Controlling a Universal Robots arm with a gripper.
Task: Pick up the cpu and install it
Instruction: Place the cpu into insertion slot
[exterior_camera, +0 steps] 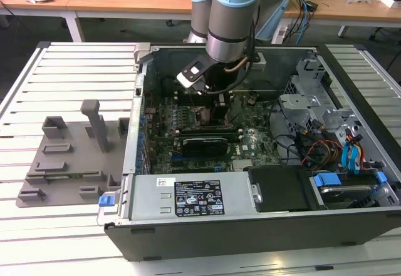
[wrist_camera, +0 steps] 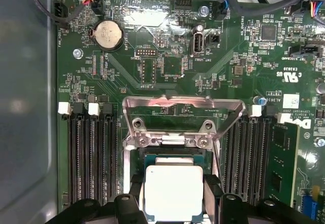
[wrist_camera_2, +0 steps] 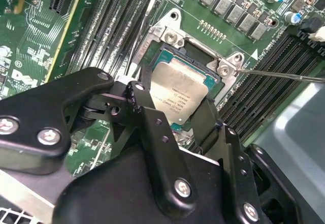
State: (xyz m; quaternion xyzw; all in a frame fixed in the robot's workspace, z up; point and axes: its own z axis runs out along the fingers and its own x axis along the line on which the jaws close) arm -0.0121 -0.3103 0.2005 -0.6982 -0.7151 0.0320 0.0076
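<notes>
Small square silver-grey cpu (wrist_camera: 174, 192), faint print on its metal lid, is right over the socket in the middle of the green motherboard (wrist_camera: 167, 46). The black jaws are clamped on its two opposite sides. A silver hinged load plate (wrist_camera: 183, 104) stands flipped open just beside it, black memory slots (wrist_camera: 89, 153) flank both sides, and a thin metal lever rod (wrist_camera_2: 284, 74) juts out nearby.

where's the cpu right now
In both wrist views the small silver-grey square cpu is held by the black gripper, at the metal-framed socket on the green motherboard.
</notes>
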